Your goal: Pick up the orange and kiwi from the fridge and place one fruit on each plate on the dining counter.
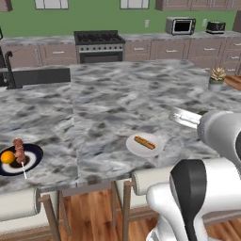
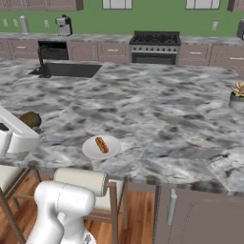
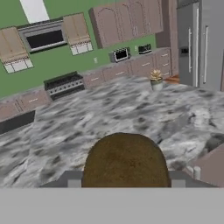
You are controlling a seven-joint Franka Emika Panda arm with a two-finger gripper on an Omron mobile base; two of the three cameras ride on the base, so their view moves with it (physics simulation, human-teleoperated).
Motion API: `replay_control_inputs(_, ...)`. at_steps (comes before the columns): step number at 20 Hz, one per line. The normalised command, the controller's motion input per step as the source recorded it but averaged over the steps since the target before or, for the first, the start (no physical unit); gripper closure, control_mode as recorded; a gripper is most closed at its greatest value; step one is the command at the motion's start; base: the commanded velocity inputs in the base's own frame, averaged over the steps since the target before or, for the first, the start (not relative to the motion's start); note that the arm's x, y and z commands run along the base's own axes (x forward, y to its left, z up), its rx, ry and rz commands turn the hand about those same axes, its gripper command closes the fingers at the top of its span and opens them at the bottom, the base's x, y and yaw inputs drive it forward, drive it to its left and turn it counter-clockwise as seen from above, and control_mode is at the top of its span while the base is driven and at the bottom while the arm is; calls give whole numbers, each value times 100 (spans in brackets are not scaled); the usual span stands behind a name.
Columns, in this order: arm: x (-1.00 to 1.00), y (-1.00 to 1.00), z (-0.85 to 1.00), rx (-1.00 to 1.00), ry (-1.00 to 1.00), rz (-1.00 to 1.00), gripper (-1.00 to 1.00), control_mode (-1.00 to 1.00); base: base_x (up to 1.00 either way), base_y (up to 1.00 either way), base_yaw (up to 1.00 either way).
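No text, label, brand, number or sign can be read anywhere in these views. The fridge [image 3: 199, 43] has a dark dispenser panel on one door, but it carries no legible marks (it is just a flat black patch). The microwave [image 1: 180, 26] and toaster [image 1: 216, 27] on the wall counter show plain fronts, the stove [image 1: 99, 46] has a bare front, and the white plate [image 1: 145, 144] bears no print.
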Motion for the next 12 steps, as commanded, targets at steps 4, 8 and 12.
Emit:
replay_control_inputs(4, 100, -16, -16, 9, 36, -9, 100, -100, 0, 0, 0)
replay_control_inputs(8, 100, -40, -48, 20, 71, 11, 100, -100, 0, 0, 0)
replay_control_inputs(12, 93, -23, -76, 12, 71, 13, 100, -100, 0, 0, 0)
